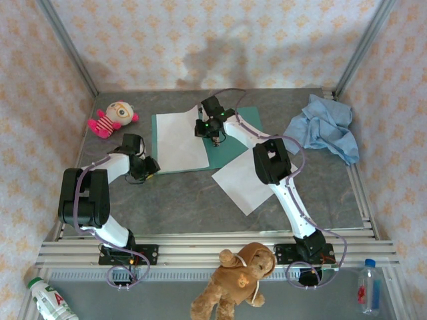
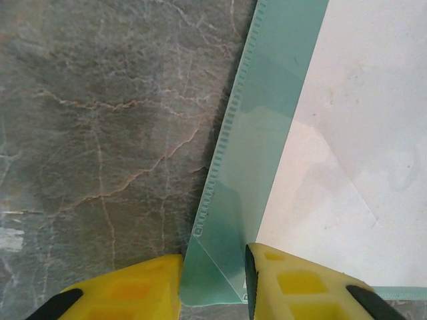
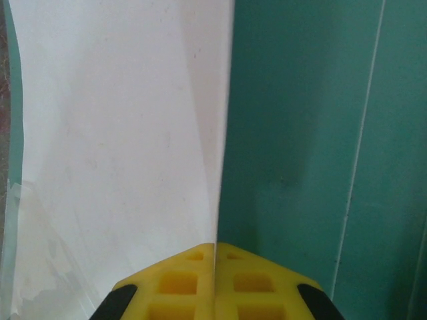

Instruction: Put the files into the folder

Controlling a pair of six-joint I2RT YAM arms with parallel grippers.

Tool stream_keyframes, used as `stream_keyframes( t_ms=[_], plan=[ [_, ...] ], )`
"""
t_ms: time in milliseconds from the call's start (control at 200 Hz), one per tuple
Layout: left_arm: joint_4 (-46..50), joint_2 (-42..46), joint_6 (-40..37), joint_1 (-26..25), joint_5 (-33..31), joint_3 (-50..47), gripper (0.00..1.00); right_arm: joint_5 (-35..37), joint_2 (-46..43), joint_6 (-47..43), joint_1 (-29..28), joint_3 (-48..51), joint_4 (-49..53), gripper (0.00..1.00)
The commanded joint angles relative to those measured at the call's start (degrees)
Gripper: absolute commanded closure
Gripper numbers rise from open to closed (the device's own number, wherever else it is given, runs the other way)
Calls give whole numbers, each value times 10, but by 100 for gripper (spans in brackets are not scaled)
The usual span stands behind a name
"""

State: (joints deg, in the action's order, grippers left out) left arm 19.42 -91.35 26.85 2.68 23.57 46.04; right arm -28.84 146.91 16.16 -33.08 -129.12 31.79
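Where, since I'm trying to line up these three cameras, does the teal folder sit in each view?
Top external: the folder lies at centre, toward the back, its left part covered by a white sheet.
Left wrist: a pale teal strip from top centre down to its corner, between the left gripper fingers.
Right wrist: the teal right half, beside the sheet.
Shared landmark: that white sheet's edge against the teal.

One file [image 1: 179, 141] on folder [image 1: 224, 157], other file [image 1: 250, 179] beside it
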Motion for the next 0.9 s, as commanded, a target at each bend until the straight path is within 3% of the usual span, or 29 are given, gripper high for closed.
stream_keyframes(
  t_ms=[0, 195, 896],
  plan=[
    [13, -5, -16, 5, -26, 6, 72, 17, -1, -13, -1, -22, 18, 95],
    [26, -5, -20, 4, -36, 4, 78, 18, -7, -17, -1, -23, 23, 95],
    [41, 3, -19, 5, -29, -29, 81, 12, 11, 0, 26, -63, 26, 95]
  ],
)
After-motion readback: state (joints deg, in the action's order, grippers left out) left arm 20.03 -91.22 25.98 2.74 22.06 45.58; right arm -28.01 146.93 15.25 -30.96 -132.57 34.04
